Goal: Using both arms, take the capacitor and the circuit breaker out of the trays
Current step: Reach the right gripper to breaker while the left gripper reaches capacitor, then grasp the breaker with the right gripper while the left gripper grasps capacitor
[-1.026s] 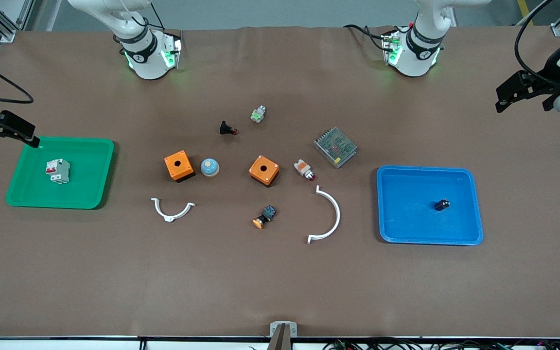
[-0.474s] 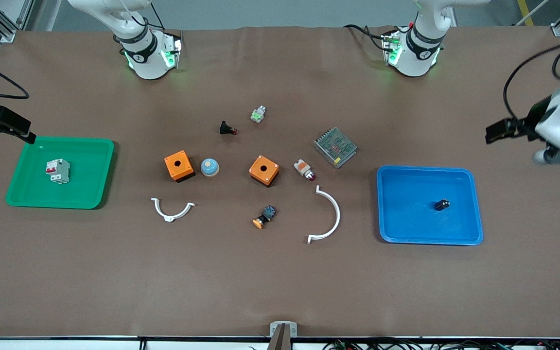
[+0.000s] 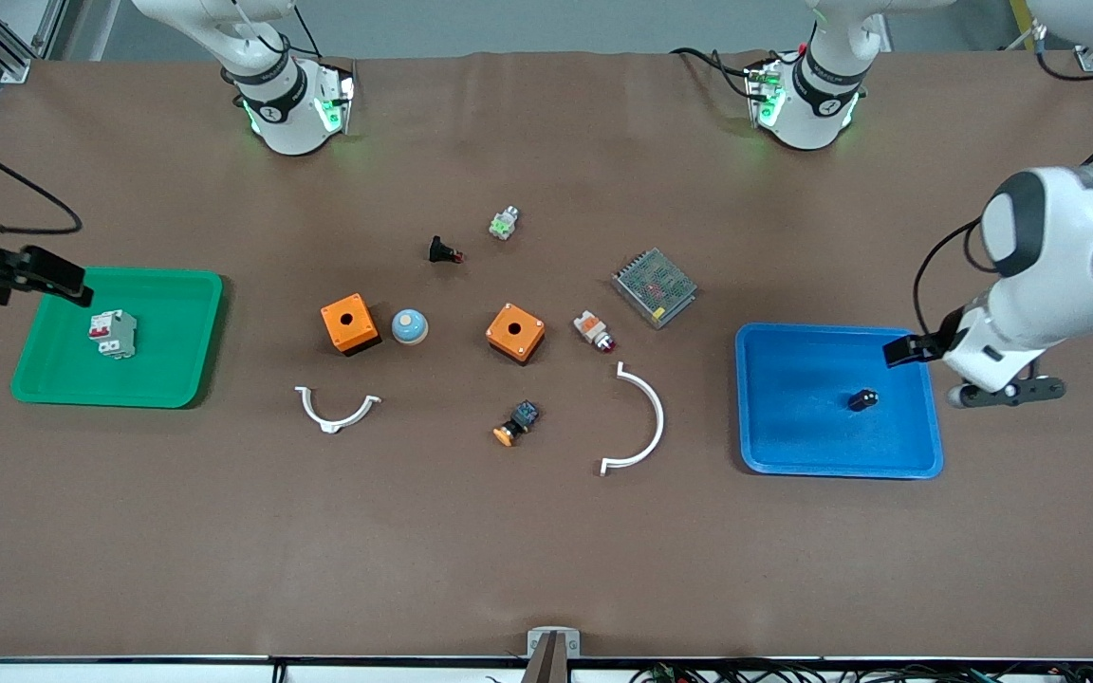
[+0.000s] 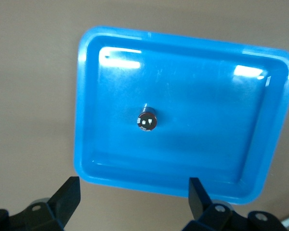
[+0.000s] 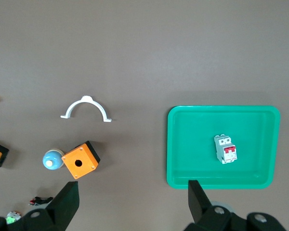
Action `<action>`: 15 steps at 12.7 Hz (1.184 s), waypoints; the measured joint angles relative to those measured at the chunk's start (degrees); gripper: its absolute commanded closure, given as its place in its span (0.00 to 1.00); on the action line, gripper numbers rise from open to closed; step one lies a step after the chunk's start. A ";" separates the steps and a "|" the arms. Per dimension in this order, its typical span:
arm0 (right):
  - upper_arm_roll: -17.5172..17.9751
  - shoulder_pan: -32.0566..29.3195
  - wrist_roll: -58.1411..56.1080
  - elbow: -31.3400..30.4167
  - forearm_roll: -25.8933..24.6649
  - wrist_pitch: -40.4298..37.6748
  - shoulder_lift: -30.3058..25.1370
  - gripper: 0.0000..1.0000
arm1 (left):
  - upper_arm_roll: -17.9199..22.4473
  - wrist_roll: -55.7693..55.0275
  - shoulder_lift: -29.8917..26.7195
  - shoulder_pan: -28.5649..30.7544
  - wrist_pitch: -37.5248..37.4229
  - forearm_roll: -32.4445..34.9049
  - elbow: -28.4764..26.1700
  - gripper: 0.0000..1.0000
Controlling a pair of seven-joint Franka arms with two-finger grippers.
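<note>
Green tray (image 3: 176,379) at nine o'clock holds the circuit breaker (image 3: 112,334), blue tray (image 3: 793,446) at three o'clock the capacitor (image 3: 862,399); I see left gripper (image 4: 135,195) and right gripper (image 5: 133,199) above them, gaping, empty, nothing lifted yet.

You get even overhead light, bright, with short soft shadows under the parts on the brown bench (image 3: 546,550). White glare patches sit in the glossy blue plastic tray's (image 4: 94,159) corners. The left wrist view looks soft, slightly blurred; front view sharp.
</note>
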 measured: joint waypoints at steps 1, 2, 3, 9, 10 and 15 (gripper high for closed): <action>-0.03 -0.05 0.01 -0.12 -0.26 0.44 1.67 0.00 | -0.03 0.00 2.03 -0.01 1.28 0.00 -0.16 0.23; -0.09 -0.16 0.01 -0.28 -0.36 1.44 3.26 0.00 | -0.07 0.00 3.87 -0.02 2.30 0.00 -0.17 0.26; -0.19 -0.49 0.01 -0.58 -0.50 3.03 4.86 0.00 | -0.08 0.00 5.42 -0.02 3.53 0.00 -0.17 0.30; -0.46 -6.68 -1.15 -3.90 -1.65 12.93 12.07 0.00 | -0.06 -0.02 12.14 0.22 12.64 0.00 -0.05 0.38; -0.30 -6.61 -1.15 -4.11 -1.80 15.22 12.95 0.00 | -0.06 -0.04 13.01 0.29 13.72 -0.13 0.07 0.41; -0.07 -6.50 -2.47 -5.02 -2.00 20.98 18.79 0.00 | -0.16 -0.08 15.12 0.30 15.72 -1.51 0.87 0.78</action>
